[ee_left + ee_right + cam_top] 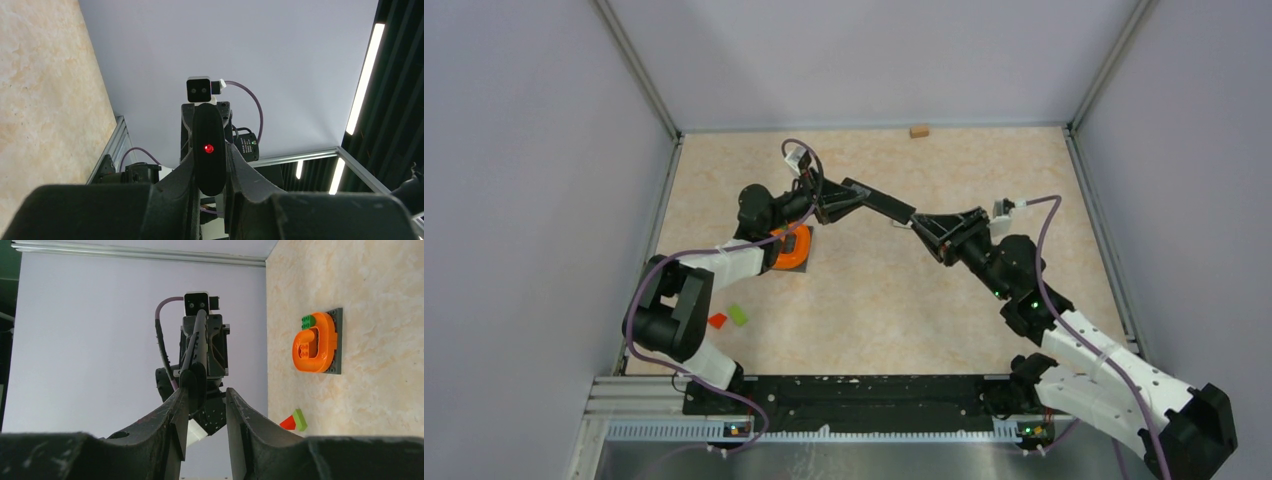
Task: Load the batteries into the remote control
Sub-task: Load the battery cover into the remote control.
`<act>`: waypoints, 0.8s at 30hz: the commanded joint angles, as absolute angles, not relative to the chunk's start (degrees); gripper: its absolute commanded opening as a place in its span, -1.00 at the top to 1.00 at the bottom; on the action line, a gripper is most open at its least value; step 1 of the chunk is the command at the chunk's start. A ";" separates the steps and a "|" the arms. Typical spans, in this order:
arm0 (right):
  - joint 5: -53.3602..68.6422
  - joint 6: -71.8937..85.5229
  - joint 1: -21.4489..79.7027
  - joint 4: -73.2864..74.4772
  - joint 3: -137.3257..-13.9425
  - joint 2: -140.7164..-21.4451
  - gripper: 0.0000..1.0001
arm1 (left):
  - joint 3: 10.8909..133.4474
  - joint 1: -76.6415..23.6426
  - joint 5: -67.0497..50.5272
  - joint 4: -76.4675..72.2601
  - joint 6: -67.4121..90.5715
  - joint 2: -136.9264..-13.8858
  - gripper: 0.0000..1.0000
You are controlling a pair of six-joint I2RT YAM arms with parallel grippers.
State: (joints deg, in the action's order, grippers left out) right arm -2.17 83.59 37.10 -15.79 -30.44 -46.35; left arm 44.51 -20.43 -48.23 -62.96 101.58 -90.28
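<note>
My left gripper (pixel 837 203) is shut on a black remote control (pixel 879 204) and holds it in the air above the table, pointing right. In the left wrist view the remote (pixel 209 150) sits clamped between the fingers (pixel 180 172), with a red light on its face. My right gripper (pixel 917 223) is open, its tips at the remote's free end. In the right wrist view the remote (pixel 196 347) shows edge-on, its end level with the left fingertip (pixel 180 400) of my gripper (pixel 206 392). No batteries show in any view.
An orange U-shaped piece (pixel 791 247) sits on a grey plate under the left arm, also in the right wrist view (pixel 315 342). A green block (pixel 738 314) and a red block (pixel 717 320) lie near the left arm's base. A small tan block (pixel 918 131) lies by the far wall.
</note>
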 commanded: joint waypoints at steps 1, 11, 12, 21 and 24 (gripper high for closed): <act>-2.96 82.35 37.27 -12.79 -31.44 -45.29 0.29 | 44.58 -21.56 -49.74 -66.51 101.49 -89.98 1.00; -5.38 80.97 37.18 -10.57 -31.03 -42.48 -0.04 | 44.74 -21.56 -49.57 -64.54 99.86 -91.29 1.00; -5.57 80.82 37.18 -10.47 -31.03 -42.39 -0.08 | 44.74 -21.58 -49.52 -64.39 99.80 -91.38 1.00; -6.00 79.09 37.18 -10.36 -31.09 -42.68 -0.15 | 44.64 -21.52 -49.54 -63.55 99.04 -91.41 1.00; -5.06 76.69 37.18 -10.07 -32.16 -44.03 -0.27 | 44.66 -21.53 -49.86 -63.09 98.64 -91.24 1.00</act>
State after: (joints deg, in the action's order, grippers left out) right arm -5.34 80.12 37.08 -9.26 -30.44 -43.22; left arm 44.45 -21.32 -49.06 -61.36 100.09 -91.57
